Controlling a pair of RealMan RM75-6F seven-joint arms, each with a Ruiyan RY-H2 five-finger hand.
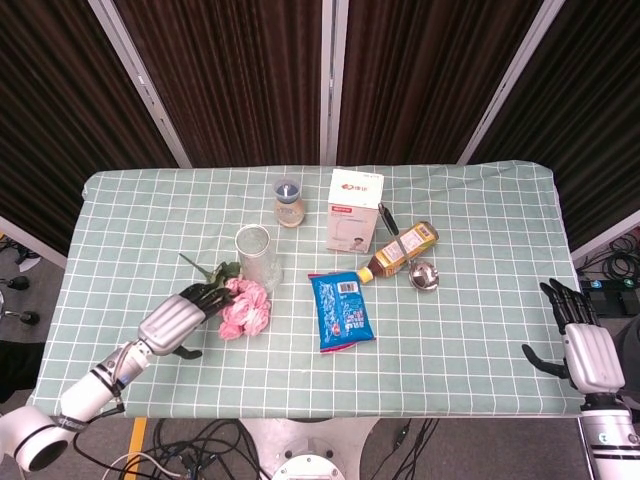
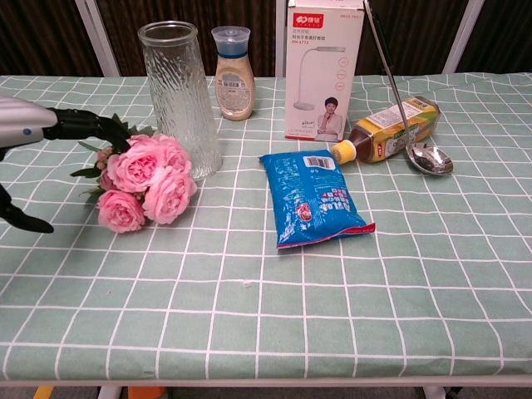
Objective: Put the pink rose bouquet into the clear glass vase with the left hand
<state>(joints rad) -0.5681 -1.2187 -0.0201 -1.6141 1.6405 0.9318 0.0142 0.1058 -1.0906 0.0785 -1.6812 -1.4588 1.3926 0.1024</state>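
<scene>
Head view shows the bouquet (image 1: pixel 243 308) lying on the bench (image 1: pixel 480 240) cloth, its pink blooms toward the robot and its green leaves pointing away to the left, just beside the foot of the vase (image 1: pixel 256 256), which stands upright. In the chest view the blooms (image 2: pixel 143 181) sit against the lower left side of the vase (image 2: pixel 179 98). The left hand (image 1: pixel 176 322) reaches over the bench from the left, its dark fingers (image 1: pixel 205 294) spread apart and at the bouquet's leafy stem end, with the thumb held out below; whether they touch the stems I cannot tell, and nothing is gripped. Behind the vase stands a small bottle (image 1: pixel 288 202) with a blue cap, and to its right an upright white box (image 1: pixel 355 210). A blue snack bag (image 1: pixel 340 310) lies flat near the bench's middle. Right of it a tea bottle (image 1: pixel 400 250) lies on its side, with a ladle (image 1: pixel 424 274) beside it, the handle leaning up toward the box. The right hand (image 1: pixel 580 345) hangs at the bench's near right edge, well apart from everything, fingers apart and empty.
</scene>
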